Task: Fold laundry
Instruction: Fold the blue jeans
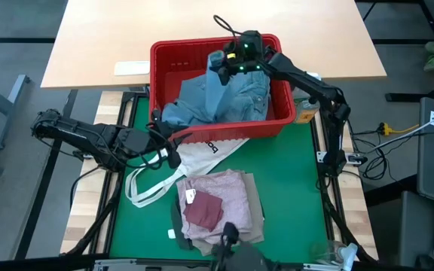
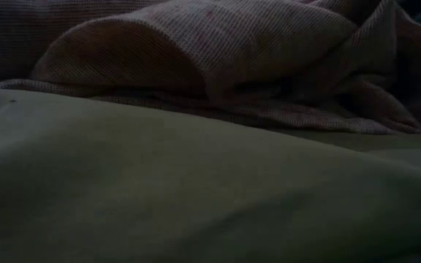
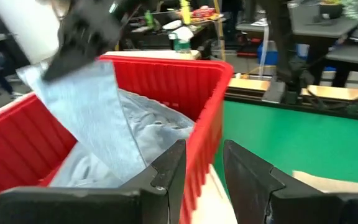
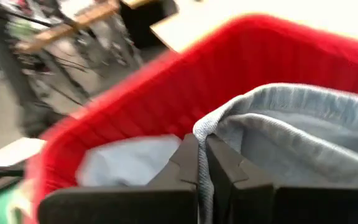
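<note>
At the near edge of the green bench [image 1: 292, 181] lies a stack of clothes, the pink top [image 1: 228, 192] uppermost with a dark red piece on it. Just behind, a white tote bag [image 1: 202, 156] sprawls beside the left hand [image 1: 173, 154], whose fingers [image 3: 166, 171] stand partly apart, holding nothing, close to the red basket [image 1: 224, 126]. Farther back, the right hand [image 1: 226, 66] hangs over the basket, clamped tight on an edge of the jeans [image 1: 224, 98], most of which are inside. To lift well, it should probably rise straight and slowly so the denim clears the rim without dragging the basket; the left hand could steady the wall.
</note>
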